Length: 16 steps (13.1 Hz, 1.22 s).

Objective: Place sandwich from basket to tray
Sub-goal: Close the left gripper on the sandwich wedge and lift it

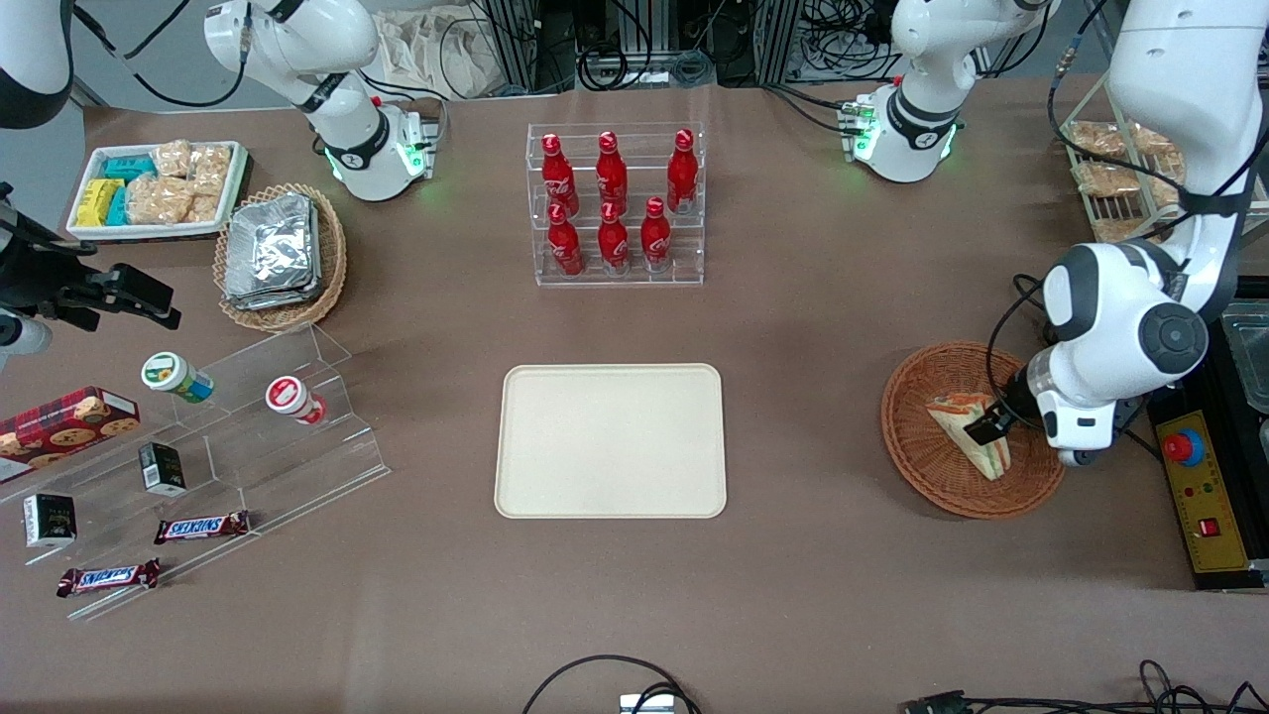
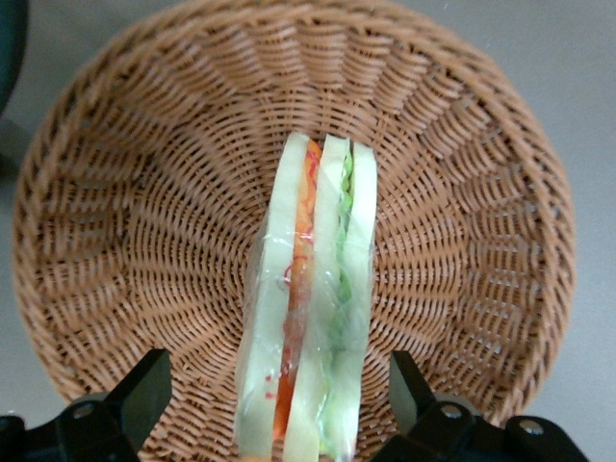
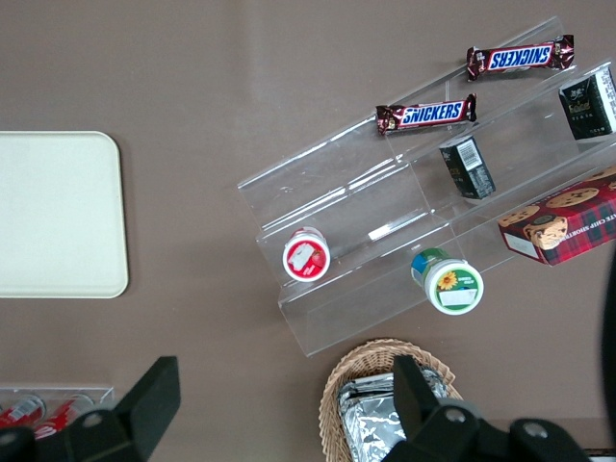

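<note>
The round, shallow, reddish-brown woven wicker basket (image 1: 927,466) sits on the brown cloth-covered worktop (image 1: 813,327) toward the working arm's end, its ribbed weave radiating from the centre out to a thick braided rim. In it lies the triangular clear-wrapped sandwich (image 1: 972,434), a wedge of soft white bread resting on its side so that its cut face shows: pale slices alternate with an orange-red filling band and a frilly green leaf layer, and the glossy film is creased around the wider end. The black two-finger gripper (image 2: 279,404) of the left arm hangs low over the basket, spread wide, with one dark finger (image 2: 146,387) on each side of the wedge's wide end; a clear gap of wicker shows between each finger and the wrap, so it has hold of nothing. The large, flat, cream-beige rectangular tray (image 1: 611,441), matte, with rounded corners and a low rim, lies at the middle of the worktop, well apart from the basket. Farther from the front camera than the tray stands a clear acrylic rack of red bottles (image 1: 615,206).
</note>
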Motion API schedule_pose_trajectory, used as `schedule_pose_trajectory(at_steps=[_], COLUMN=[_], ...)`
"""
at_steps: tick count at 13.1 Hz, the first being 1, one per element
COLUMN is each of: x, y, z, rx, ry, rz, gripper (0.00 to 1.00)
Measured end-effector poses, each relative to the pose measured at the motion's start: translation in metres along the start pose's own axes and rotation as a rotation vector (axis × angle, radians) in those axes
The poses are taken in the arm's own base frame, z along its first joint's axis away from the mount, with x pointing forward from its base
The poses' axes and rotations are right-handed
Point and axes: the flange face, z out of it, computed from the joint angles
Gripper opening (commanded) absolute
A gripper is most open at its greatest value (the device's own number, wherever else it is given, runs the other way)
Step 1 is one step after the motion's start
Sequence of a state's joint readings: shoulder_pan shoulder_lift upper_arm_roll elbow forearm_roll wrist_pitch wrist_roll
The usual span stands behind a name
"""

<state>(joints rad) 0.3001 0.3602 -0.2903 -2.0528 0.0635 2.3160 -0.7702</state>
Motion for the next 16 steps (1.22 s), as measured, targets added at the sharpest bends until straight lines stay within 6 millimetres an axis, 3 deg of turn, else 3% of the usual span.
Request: schedule_pose_trajectory(at_steps=[1, 2, 3, 4, 8, 11, 14, 16], x=[0.001, 0.001, 0.001, 0.001, 0.004, -0.001, -0.032, -0.068], y=[0.000, 0.000, 0.000, 0.001, 0.009, 0.026, 0.075, 0.114], z=[0.010, 0.017, 0.020, 0.019, -0.010, -0.048, -0.128, -0.183], rx=[-0.001, -0.004, -0.004, -0.004, -0.014, 0.011, 0.049, 0.049], ry=[-0.008, -0.012, -0.015, -0.013, 0.017, -0.010, -0.067, -0.047], rz=[-0.001, -0.003, -0.003, 0.007, 0.144, 0.263, 0.395, 0.482], gripper=[0.82, 0.55, 0.12, 0.00, 0.00, 0.00, 0.00, 0.00])
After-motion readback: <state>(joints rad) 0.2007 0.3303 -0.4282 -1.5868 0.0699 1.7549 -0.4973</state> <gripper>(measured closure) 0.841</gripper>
